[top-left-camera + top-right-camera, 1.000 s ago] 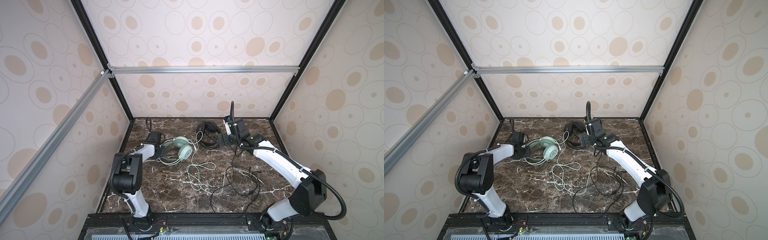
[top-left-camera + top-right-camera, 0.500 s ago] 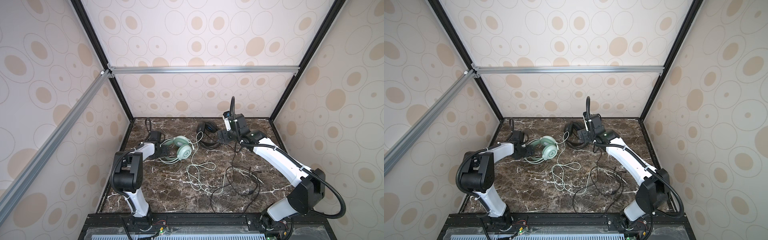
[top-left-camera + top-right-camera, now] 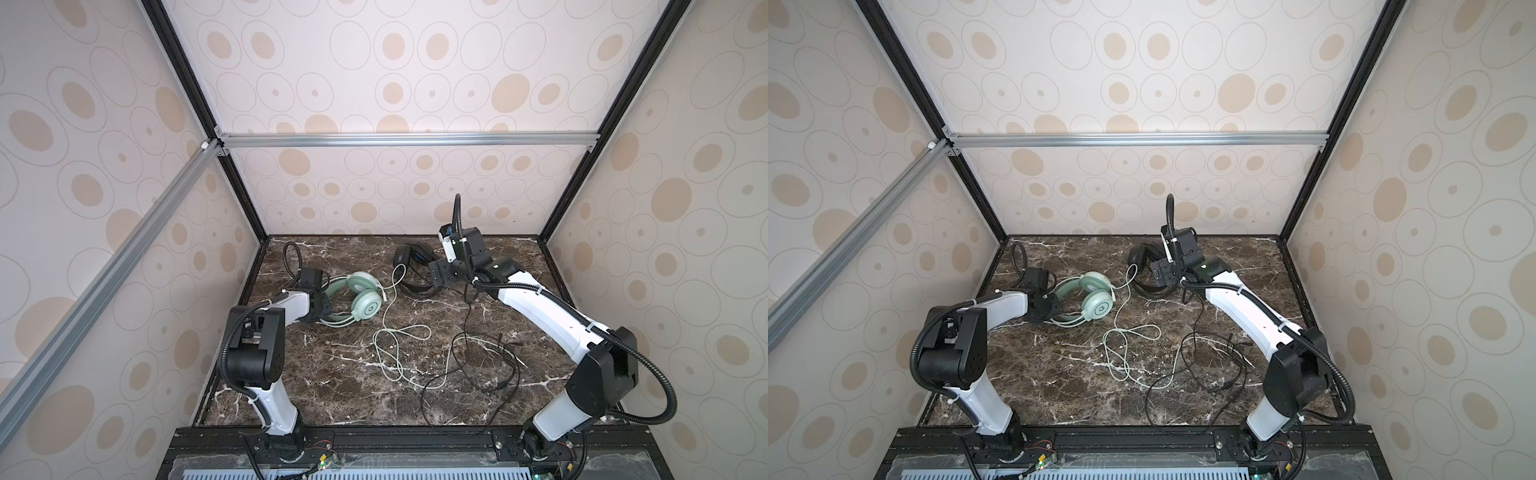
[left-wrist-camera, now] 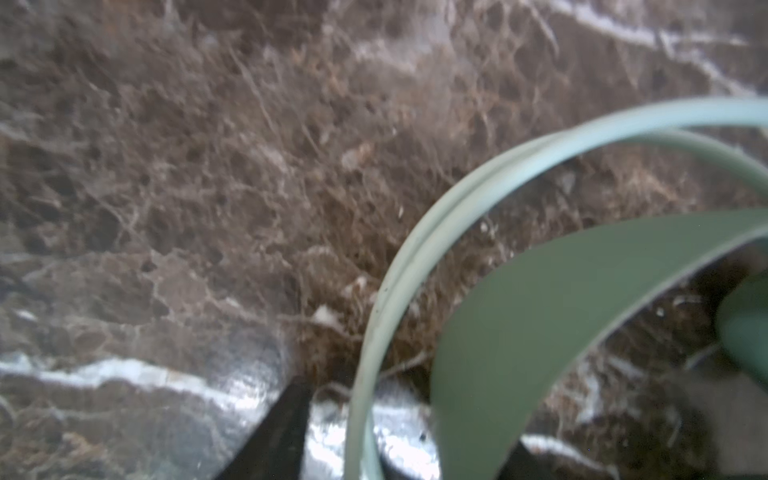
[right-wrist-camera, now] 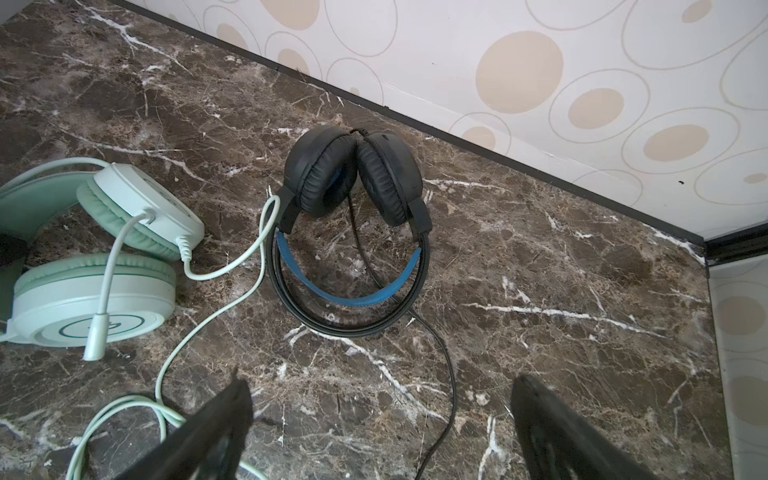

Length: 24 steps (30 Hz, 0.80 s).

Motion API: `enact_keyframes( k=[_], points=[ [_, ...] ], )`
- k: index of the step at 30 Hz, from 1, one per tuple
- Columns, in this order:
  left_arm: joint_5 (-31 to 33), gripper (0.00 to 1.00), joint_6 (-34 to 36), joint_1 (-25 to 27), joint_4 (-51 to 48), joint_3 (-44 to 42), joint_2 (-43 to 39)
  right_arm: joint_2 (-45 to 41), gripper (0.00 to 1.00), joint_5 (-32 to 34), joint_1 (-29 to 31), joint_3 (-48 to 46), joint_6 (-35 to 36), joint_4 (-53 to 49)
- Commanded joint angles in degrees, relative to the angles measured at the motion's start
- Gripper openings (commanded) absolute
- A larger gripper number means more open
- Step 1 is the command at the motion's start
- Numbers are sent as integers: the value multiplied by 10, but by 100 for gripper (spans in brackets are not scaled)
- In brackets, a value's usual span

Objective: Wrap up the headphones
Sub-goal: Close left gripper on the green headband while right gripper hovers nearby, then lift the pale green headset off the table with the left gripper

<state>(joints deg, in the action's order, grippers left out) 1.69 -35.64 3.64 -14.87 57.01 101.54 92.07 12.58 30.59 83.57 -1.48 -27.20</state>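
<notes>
In both top views the mint headset [image 3: 362,297] lies on the brown marbled counter [image 3: 332,395], ear cups stacked. The black headset [image 3: 406,254] rests just beyond the mint headset, toward the back wall. The whitish-green cable [image 3: 390,349] trails from the mint headset toward the front edge in loose loops, crossing the black cable [image 3: 469,332]. Neither cord is wound. The left claw [image 3: 322,308] sits at the mint headset's headband, and the right claw [image 3: 441,274] hovers past the mint headset, over the black one.

In the left wrist view the mint headset's pale rail and green band [image 4: 540,291] run between the left claw's dark fingers [image 4: 274,436]. They straddle the band, but I cannot tell whether they press it.

In the right wrist view the right claw [image 5: 382,384] gapes wide with nothing in it. The black headset [image 5: 320,174] lies beside the mint headset [image 5: 104,291], whose cable loops against its frame.

Both headsets look light, with springy plastic bands. The cushions are soft and poor for gripping, so the band seems the sound hold. The cords are limp and likely to tangle, so each is best pinched close to its cup.
</notes>
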Motion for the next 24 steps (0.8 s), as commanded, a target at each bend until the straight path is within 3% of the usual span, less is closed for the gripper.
enact_keyframes(
  k=[1,9,13,18,24],
  points=[
    [10,42,-9,1,-2,4,28,-13,100,-8,3,-7,11,14],
    [41,14,10,0,-7,13,33,-27,98,-4,3,-20,14,13],
    [66,0,44,-5,-9,30,16,-40,99,-71,3,-24,45,26],
    [82,0,143,-6,4,69,-38,-74,100,-233,2,-37,124,57],
    [33,0,221,-7,-72,184,-51,-78,100,-292,3,-17,142,26]
  ],
)
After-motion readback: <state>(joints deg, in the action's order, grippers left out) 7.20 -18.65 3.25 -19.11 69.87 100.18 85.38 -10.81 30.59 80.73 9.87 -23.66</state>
